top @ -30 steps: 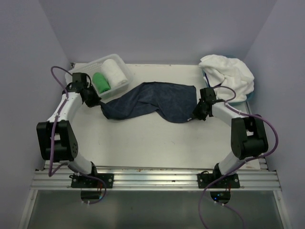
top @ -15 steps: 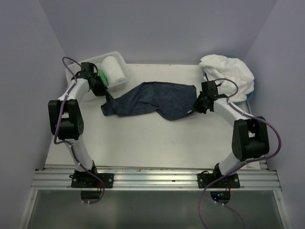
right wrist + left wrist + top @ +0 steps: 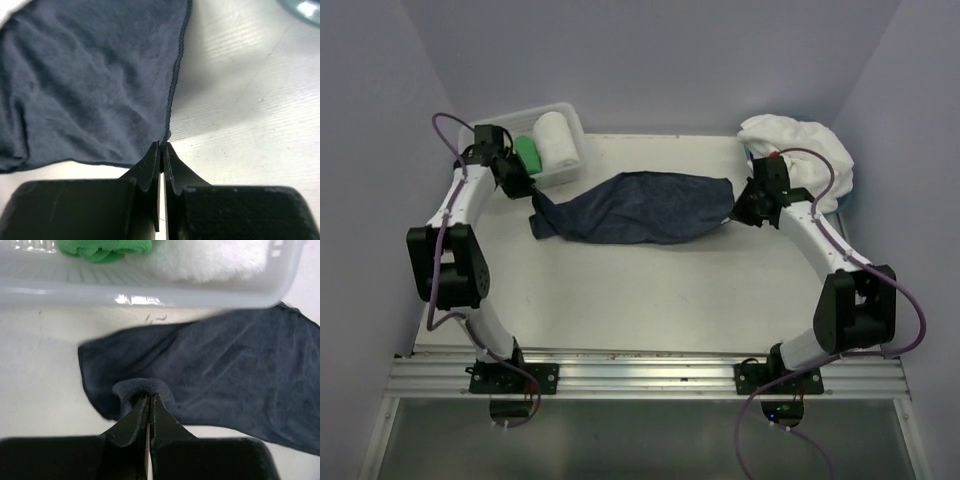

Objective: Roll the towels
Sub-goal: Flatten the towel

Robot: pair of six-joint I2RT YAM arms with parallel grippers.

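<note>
- Navy towel [image 3: 635,208] lies across the middle of the table [image 3: 650,300], running left to right. It is wrinkled and strung between the two grippers.
- Left gripper [image 3: 148,401]: jaws pressed together on a small fold at the navy towel's left end, with cloth bunched over the tips.
- Right gripper [image 3: 162,147]: jaws pressed together on the hemmed edge at the towel's right end. The rest of the cloth spreads away from the fingers.
- Clear plastic basket [image 3: 572,118] sits at the back left corner, just behind the left gripper. Its near wall is close to the navy towel's far edge.
- In the basket, a rolled green towel [image 3: 528,153] lies against a rolled white towel [image 3: 557,142].
- Heap of white towels [image 3: 798,150] at the back right, loose and unrolled, behind the right arm. That arm's purple cable [image 3: 810,160] loops in front of it.
- Pale bluish tub [image 3: 305,7]: only a sliver of rim shows in the corner of the right wrist view, cut off by the frame. From overhead the heap covers nearly all of it.
- From overhead, both sets of fingertips show past the wrist housings, at the navy towel's ends.
- The left wrist view crops both rolls at its top edge.
</note>
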